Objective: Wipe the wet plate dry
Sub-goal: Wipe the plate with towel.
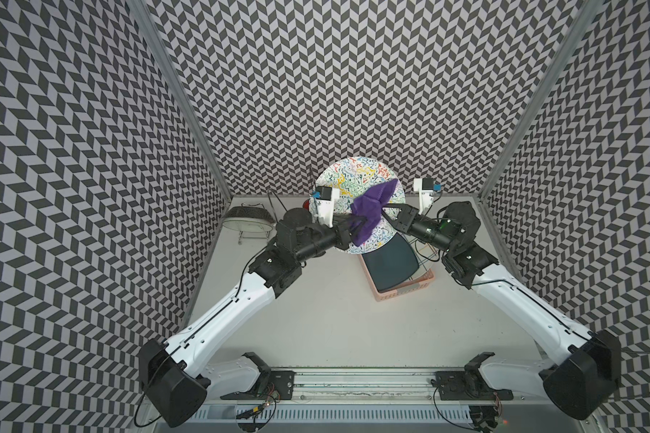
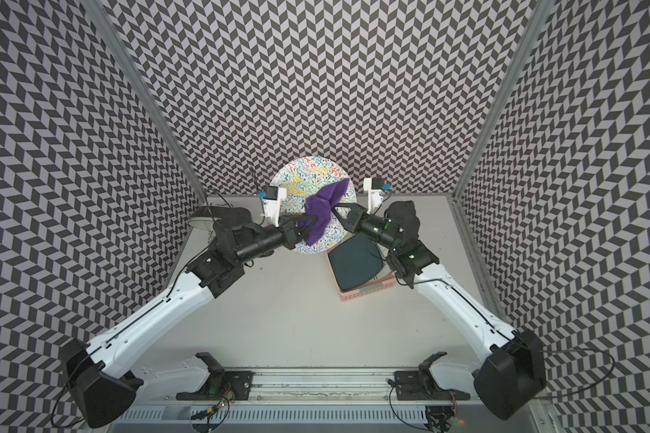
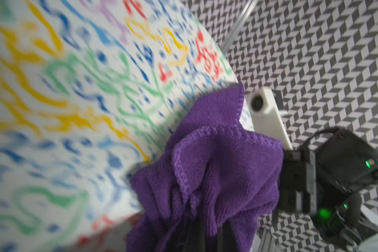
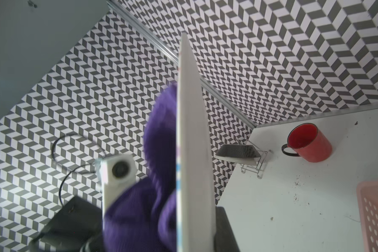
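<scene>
- Above the back of the worktop (image 1: 316,318), the plate (image 1: 353,180) hangs in mid-air, tipped up on edge. Only the right end effector (image 1: 384,210) carries it, clenched on the rim.
- Right beneath sits the basket (image 1: 402,293). If that one pinch slides on a wet rim, I'd expect the plate to fall onto it.
- Bunched against the plate's patterned face is the cloth (image 1: 368,213), grasped by the left end effector (image 1: 355,223). Too hard a push could lever or twist the plate out of its grip.
- Wadded like that, the cloth touches only a patch, so wet areas may get missed.
- Off by the far corner, the mug (image 4: 308,146) stands well apart and looks safe.
</scene>
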Tool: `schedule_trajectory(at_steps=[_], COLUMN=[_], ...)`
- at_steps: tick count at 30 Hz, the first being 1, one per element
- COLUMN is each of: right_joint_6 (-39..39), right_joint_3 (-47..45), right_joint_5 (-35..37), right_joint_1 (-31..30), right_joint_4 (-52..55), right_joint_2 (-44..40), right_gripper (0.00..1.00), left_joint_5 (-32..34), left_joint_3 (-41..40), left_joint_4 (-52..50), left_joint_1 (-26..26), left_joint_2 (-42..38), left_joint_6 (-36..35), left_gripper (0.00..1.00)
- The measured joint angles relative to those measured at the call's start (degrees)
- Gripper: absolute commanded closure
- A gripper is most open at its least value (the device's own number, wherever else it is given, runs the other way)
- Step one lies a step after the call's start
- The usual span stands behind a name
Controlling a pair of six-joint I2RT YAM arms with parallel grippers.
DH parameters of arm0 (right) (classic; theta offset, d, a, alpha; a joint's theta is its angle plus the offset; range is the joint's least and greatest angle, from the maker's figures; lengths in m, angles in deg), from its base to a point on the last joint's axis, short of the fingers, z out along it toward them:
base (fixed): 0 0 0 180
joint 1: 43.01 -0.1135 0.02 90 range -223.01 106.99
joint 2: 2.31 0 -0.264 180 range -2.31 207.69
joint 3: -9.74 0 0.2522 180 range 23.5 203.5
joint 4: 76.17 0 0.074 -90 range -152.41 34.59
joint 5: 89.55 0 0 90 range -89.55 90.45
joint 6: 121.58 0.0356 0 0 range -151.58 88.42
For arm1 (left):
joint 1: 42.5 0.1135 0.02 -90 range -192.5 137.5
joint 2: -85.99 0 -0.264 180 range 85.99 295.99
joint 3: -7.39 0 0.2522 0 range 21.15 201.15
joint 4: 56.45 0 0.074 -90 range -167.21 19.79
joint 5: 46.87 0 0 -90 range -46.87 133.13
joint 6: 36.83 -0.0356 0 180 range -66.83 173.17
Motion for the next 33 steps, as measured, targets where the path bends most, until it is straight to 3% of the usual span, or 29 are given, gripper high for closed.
schedule_trajectory(at_steps=[4,9,13,18,22,25,28,30,33], right_joint_6=[-2.49,-3.17,-1.44,3.69,9.14,14.86,24.35,30.23,36.63], right_joint_3=[-1.57,-1.22,-0.48,-0.48,-0.79,-2.08,-4.81,-5.84,-6.05], right_joint_5=[-0.63,-0.39,-2.45,-3.93,-4.81,-7.19,-7.69,-7.34,-8.85], right_joint_1=[-5.51,-5.16,-0.24,7.67,10.73,13.44,16.74,18.14,18.38], right_joint_4=[3.69,7.37,7.32,2.10,-2.91,-8.48,-18.97,-27.61,-38.16], right_joint_2=[-1.03,-1.84,-1.84,-1.84,-1.84,-2.19,-2.93,-3.04,-3.02], right_gripper=[1.00,1.00,1.00,1.00,1.00,1.00,1.00,1.00,1.00], left_joint_5=[0.35,3.50,5.22,3.82,0.17,-6.08,-13.16,-15.19,-17.81], left_joint_3=[10.14,13.92,11.30,3.23,2.01,-1.22,-9.22,-12.11,-12.11], left_joint_4=[-3.02,-6.19,-7.10,-6.91,-6.08,0.92,17.97,28.55,41.68], left_joint_1=[4.74,-2.93,-6.69,0.74,5.33,7.82,15.17,18.40,18.60], left_joint_2=[4.87,8.37,7.91,2.34,-0.13,-3.45,-7.50,-6.75,-1.29], left_joint_6=[-1.55,-7.06,-8.09,-4.76,-3.10,2.89,18.27,27.82,39.65], left_gripper=[1.00,1.00,1.00,1.00,1.00,1.00,1.00,1.00,1.00])
